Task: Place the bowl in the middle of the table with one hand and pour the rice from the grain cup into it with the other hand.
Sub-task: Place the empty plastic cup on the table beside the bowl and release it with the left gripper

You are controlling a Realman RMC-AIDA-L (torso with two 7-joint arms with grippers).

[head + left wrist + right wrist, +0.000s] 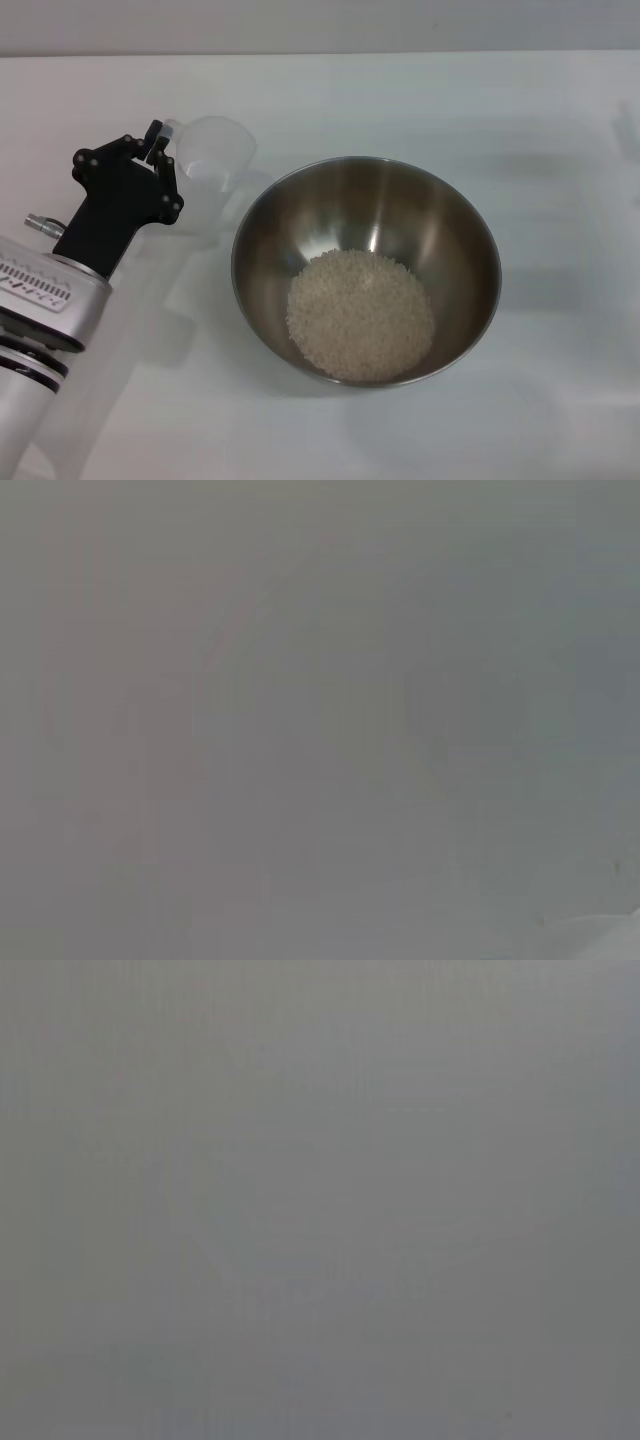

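Centrally, steel bowl (366,268) on white table (560,400).

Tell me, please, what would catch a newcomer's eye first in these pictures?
The large shiny bowl near the middle of the table stands out first, with a pale heap of rice lying in its bottom. Next comes the left gripper to the bowl's left, shut on the handle of the clear grain cup, which looks empty. The right arm is not in view, and both wrist views show nothing distinct.
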